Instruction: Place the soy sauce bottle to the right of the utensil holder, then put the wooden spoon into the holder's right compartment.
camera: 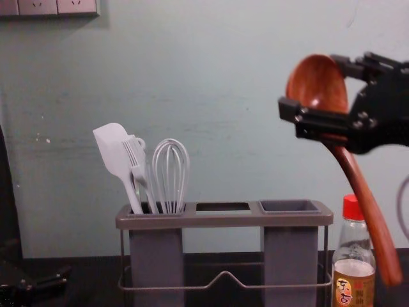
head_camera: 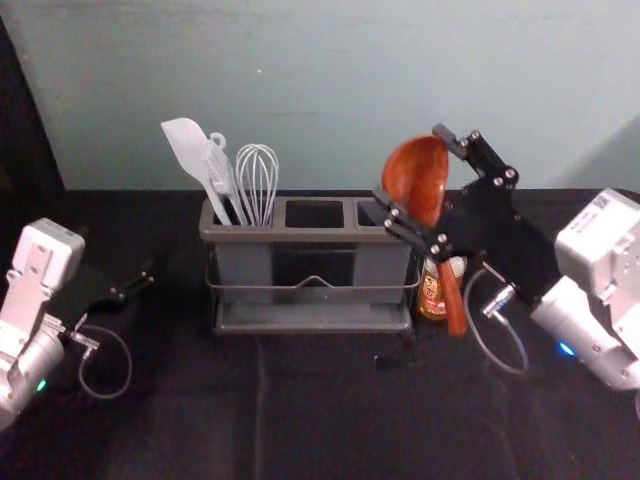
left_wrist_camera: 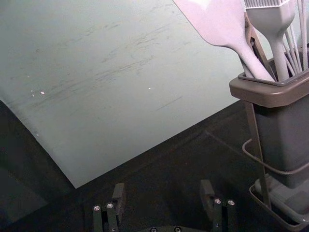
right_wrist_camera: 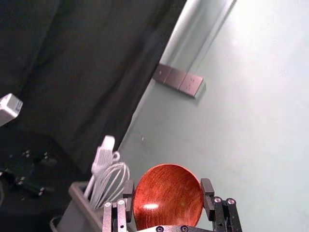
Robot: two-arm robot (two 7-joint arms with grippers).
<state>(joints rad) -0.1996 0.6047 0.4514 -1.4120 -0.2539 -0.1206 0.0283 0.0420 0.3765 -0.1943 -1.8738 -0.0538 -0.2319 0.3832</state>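
My right gripper (head_camera: 411, 167) is shut on the bowl of the wooden spoon (head_camera: 453, 300), above the right end of the grey utensil holder (head_camera: 315, 235). The spoon's handle slants down, passing in front of the soy sauce bottle (head_camera: 432, 297). In the chest view the red-capped bottle (camera: 353, 256) stands upright just right of the holder, and the spoon (camera: 365, 198) is higher than the right compartment (camera: 289, 206). The right wrist view has the bowl between the fingers of the right gripper (right_wrist_camera: 168, 189). My left gripper (head_camera: 145, 280) is parked at the left; in its wrist view, the left gripper (left_wrist_camera: 163, 189) is open.
A white spatula (head_camera: 188, 150), a brush and a whisk (head_camera: 257, 180) stand in the holder's left compartment. Behind the black-covered table (head_camera: 330, 420) rises a pale wall (head_camera: 330, 80). Wall sockets (camera: 57, 6) are at the chest view's upper left.
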